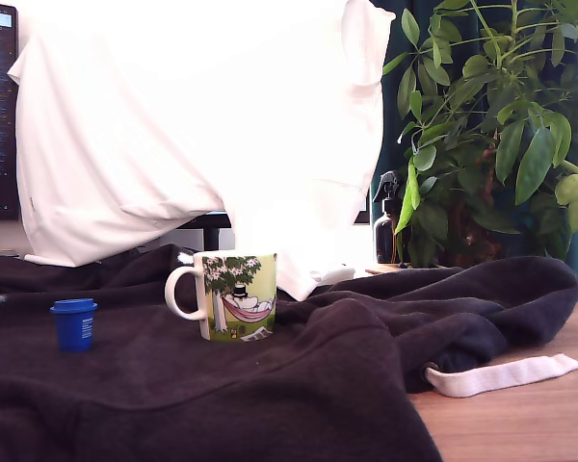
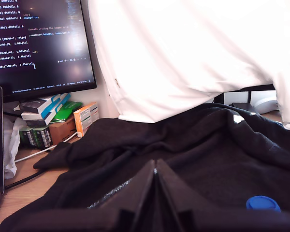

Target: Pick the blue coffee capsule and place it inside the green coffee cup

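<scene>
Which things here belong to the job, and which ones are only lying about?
For the job: blue capsule, green mug, the pincer (closed, holding nothing).

Only lying about: dark cloth, white cloth, plant, spray bottle, white strap, monitor, small boxes.

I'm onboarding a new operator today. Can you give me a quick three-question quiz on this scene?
1. True or false: the blue coffee capsule already sits inside the green coffee cup.
2. What covers the table under both? A) dark cloth B) newspaper C) tray
3. In the exterior view, the cup's handle points toward which side?

Key: 1 false, it stands apart on the dark cloth; 2 A; 3 the exterior view's left, toward the capsule.
</scene>
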Tool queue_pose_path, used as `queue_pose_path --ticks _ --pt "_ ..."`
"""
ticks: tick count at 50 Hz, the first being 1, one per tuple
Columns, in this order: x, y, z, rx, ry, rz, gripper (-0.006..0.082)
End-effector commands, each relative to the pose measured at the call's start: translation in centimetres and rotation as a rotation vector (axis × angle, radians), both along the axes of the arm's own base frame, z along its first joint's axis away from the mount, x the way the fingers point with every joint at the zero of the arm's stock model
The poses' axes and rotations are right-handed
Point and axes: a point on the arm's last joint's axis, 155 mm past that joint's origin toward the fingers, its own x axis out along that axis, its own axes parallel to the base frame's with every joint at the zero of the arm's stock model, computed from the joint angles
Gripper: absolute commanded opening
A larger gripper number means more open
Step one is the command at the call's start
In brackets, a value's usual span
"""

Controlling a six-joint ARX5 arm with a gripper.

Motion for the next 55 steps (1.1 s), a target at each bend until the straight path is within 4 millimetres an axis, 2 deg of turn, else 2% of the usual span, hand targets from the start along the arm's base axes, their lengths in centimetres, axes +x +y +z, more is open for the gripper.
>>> queue_pose_path --ticks 1,12,15,26,32,41,55 --pt "-0.1 -0.7 -5.1 -0.179 0.162 -0.034 -0.0021" --pt "-0.1 -0.7 -5.1 -0.185 0.161 -0.036 -0.0021" --pt "0.0 -1.0 -4.5 -0.204 0.138 -0.055 -0.0021" --pt "-0.8 -5.5 0.8 -0.238 -0.038 -0.319 -0.0021" --pt "-1.8 -7.7 2.3 -0.277 -0.075 -0.450 -0.0021" --pt "-2.3 -9.4 1.7 -0.308 -0.029 -0.535 -0.0021" --pt "-1.9 -11.1 -1.2 -0.302 0.104 -0.579 -0.0008"
